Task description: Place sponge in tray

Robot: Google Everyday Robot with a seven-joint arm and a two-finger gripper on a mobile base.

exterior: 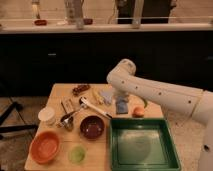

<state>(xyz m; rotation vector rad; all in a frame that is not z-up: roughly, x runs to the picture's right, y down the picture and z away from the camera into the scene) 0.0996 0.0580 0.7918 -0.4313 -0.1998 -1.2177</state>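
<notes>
A bluish sponge (121, 106) shows against the wooden table (57, 95), just beyond the far left corner of the green tray (142, 156). The tray sits at the table's front right and holds nothing that I can make out. My white arm reaches in from the right, bends at an elbow above the table's far edge and points down. My gripper (120, 98) is right at the top of the sponge. I cannot tell whether it touches the sponge.
A small orange fruit (138, 111) lies right of the sponge. A pale blue packet (106, 96), a spatula (95, 107), a dark red bowl (92, 126), an orange bowl (45, 147), a green lid (76, 153) and a white cup (47, 116) lie to the left.
</notes>
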